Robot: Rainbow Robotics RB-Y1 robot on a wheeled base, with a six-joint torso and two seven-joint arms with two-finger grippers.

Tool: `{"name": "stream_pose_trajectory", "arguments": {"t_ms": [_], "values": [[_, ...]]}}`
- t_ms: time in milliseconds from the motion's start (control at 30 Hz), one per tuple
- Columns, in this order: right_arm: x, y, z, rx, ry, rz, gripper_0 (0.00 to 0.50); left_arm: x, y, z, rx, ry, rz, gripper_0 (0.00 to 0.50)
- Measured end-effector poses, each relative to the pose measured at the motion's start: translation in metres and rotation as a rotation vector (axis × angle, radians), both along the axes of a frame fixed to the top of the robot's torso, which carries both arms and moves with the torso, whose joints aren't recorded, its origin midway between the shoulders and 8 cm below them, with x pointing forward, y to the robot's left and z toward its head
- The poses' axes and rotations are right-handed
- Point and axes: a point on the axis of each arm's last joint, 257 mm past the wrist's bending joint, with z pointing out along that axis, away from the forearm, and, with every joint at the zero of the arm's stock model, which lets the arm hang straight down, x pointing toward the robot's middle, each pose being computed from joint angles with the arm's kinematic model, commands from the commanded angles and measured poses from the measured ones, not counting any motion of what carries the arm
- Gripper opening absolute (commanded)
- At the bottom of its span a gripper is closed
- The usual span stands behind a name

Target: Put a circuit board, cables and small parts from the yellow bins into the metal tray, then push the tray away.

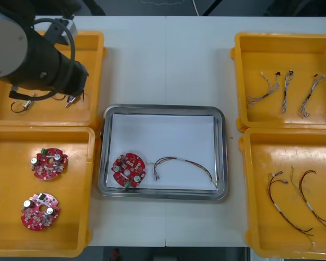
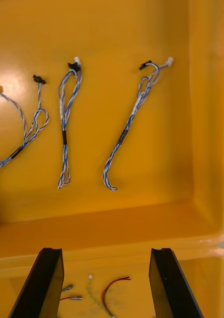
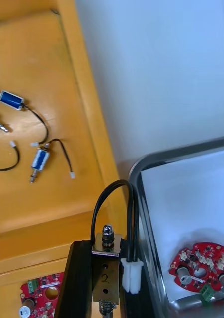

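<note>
Left pincer (image 3: 106, 253) pinches a small metal part (image 3: 107, 232) just left of the metal tray (image 3: 141, 169), likely for dropping in; right pincer (image 2: 106, 253) hangs spread over the right yellow bins (image 2: 141, 30).

Four yellow bins (image 1: 271, 60), red circuit boards (image 1: 49, 163), shiny metal tray (image 1: 163, 108).
Tray white inside; twisted blue-and-white cables (image 1: 286, 91) at two o'clock, red-and-yellow cables (image 1: 309, 204) at four.

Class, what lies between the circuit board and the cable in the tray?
Nothing: between board and cable the tray is bare white, in the front view.
</note>
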Motion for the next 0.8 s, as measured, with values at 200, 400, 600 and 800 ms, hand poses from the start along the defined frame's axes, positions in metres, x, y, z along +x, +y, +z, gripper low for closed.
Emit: {"name": "stream_pose_trajectory", "arguments": {"t_ms": [200,400,600,800], "values": [[0.001,0.005,-0.016,-0.01,0.068,-0.047,0.5,-0.009,-0.03,-0.028,0.08,0.032,-0.067,0.0],[0.013,0.002,-0.038,0.053,0.089,-0.203,0.5,-0.02,-0.039,-0.059,0.121,0.076,-0.064,0.0],[0.036,-0.005,-0.045,0.07,0.031,-0.233,0.5,-0.027,-0.037,-0.094,0.145,0.114,-0.022,0.0],[0.06,-0.015,-0.047,0.051,-0.054,-0.25,0.5,-0.012,-0.048,-0.117,0.14,0.106,-0.026,0.0]]}}
